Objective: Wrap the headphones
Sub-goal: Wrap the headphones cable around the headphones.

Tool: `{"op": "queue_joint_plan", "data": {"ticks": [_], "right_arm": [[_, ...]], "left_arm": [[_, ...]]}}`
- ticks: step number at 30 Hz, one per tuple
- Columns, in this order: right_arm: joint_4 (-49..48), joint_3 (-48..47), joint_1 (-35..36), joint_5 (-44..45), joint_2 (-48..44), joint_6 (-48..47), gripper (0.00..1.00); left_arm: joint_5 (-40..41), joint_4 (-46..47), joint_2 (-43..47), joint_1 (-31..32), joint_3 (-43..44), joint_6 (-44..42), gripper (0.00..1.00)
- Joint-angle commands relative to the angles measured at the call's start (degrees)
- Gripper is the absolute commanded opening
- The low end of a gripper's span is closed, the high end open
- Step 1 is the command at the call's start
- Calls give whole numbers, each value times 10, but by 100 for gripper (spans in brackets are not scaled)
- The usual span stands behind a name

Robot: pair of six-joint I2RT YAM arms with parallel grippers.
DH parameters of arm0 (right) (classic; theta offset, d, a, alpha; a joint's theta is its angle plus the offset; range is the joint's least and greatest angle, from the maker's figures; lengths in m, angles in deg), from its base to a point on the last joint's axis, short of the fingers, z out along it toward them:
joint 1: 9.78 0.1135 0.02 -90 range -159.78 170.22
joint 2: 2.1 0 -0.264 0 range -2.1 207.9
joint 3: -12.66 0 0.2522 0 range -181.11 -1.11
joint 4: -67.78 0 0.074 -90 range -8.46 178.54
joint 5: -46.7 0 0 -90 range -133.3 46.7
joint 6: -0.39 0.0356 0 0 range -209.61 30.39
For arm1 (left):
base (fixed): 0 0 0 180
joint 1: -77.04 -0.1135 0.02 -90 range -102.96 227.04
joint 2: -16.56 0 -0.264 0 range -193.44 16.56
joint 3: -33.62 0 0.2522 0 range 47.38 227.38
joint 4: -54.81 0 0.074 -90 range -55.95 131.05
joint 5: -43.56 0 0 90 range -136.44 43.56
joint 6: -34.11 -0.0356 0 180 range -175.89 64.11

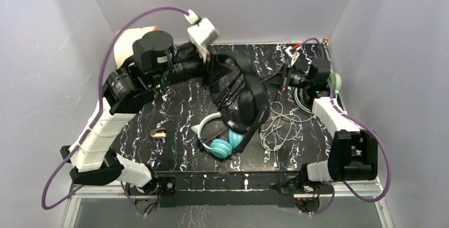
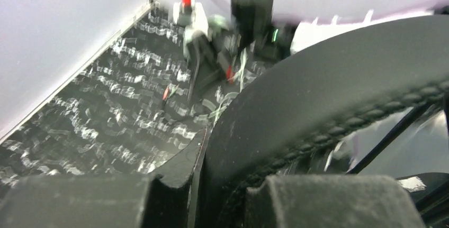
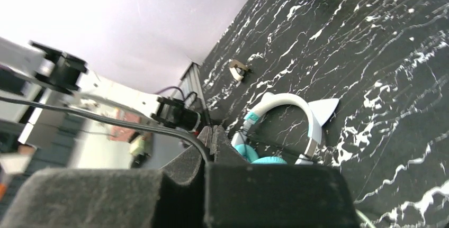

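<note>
Where the left pincer [image 1: 209, 58] reaches over the far half of the marbled table [image 1: 174, 106], its fingers are pressed onto the padded band of the black headset [image 1: 249, 98]. The headset hangs down from that grip toward the near edge. Whether its lower cup touches the table cannot be told. In the left wrist view the stitched band fills much of the right half of the frame and runs up out of the gap between the two fingers.

The right pincer [image 1: 281, 80] stands across from the left one, well apart, with its fingers pressed together on a thin black cord [image 3: 106, 116]. In its own wrist view the cord enters behind the tips and curves away loosely toward the other arm.

Ahead of and below the right pincer's tips lies the teal headset [image 3: 286, 111], resting on the table. The sage-green headset [image 1: 335, 82] sits just behind the right pincer, against that arm and mostly hidden. Its light cable [image 1: 280, 125] lies in loose loops on the table to the near side of that pincer.

A small tan object [image 1: 158, 132] lies well to the near side of the left pincer — apart from all three headsets.
</note>
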Motion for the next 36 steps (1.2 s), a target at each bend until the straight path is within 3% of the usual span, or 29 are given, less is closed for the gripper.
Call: {"op": "queue_joint_plan", "data": {"ticks": [1,4,8,11,13,16,22,24,26,31,36], "right_arm": [[167,-84,-85,-71,-19,38,0],[264,-136,-110,-71,-23,-8,0],[371,-213,-111,-56,-21,-51,0],[378,-240,-104,-56,-23,-33,0],[372,-254,-89,-60,-20,-11,0],[325,-258,-64,-53,-30,49,0],[224,-229,29,52,-74,156,0],[228,-220,59,117,-88,150,7],[242,-211,77,181,-107,142,7],[214,-184,177,355,-153,112,6],[200,-162,285,473,-196,37,4]], "left_arm": [[-13,-86,50,0,-108,-227,0],[77,-96,58,1,-158,-289,0],[303,-56,26,0,-215,-357,0],[451,53,-7,0,-265,-395,0],[518,176,-18,0,-301,-426,0],[573,264,-59,-1,-296,-418,0],[645,262,-161,-3,-183,-243,0],[678,256,-186,-3,-152,-194,0],[702,249,-197,-4,-123,-137,0],[687,253,-202,-4,-72,-47,0],[648,230,-231,-15,21,19,0]]}}
